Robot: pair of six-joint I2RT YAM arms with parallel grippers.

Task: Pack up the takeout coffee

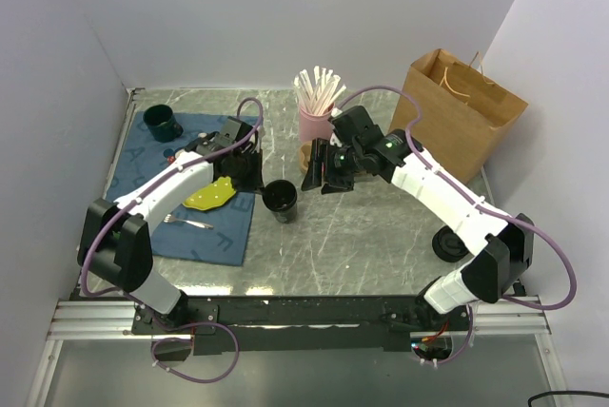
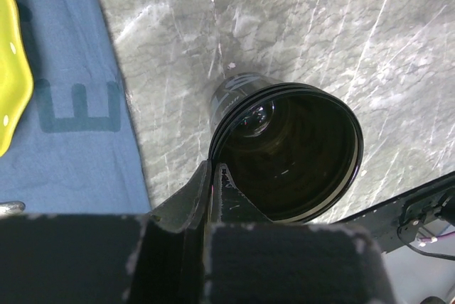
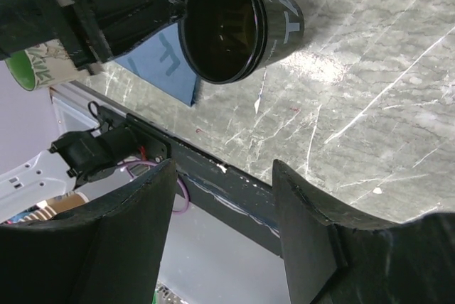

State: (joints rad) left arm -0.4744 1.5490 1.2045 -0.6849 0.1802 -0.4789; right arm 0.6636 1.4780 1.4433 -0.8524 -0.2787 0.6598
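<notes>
Two arms reaching toward the middle, one gripper pinched, the other spread.
The left arm (image 1: pixel 176 184) stretches forward and to its right, and the left gripper (image 2: pixel 215 176) is pinched tight on the rim of a black cup (image 2: pixel 298 155). The right arm (image 1: pixel 438 188) bends at the elbow and reaches left, with the right gripper (image 3: pixel 224 169) tilted downward, jaws standing apart, near the left one.

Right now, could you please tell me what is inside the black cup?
Only dark, glossy walls and bottom show inside the cup; nothing solid in it. The left gripper pinches its rim, one finger dipping inside, and covers the near wall there.
</notes>
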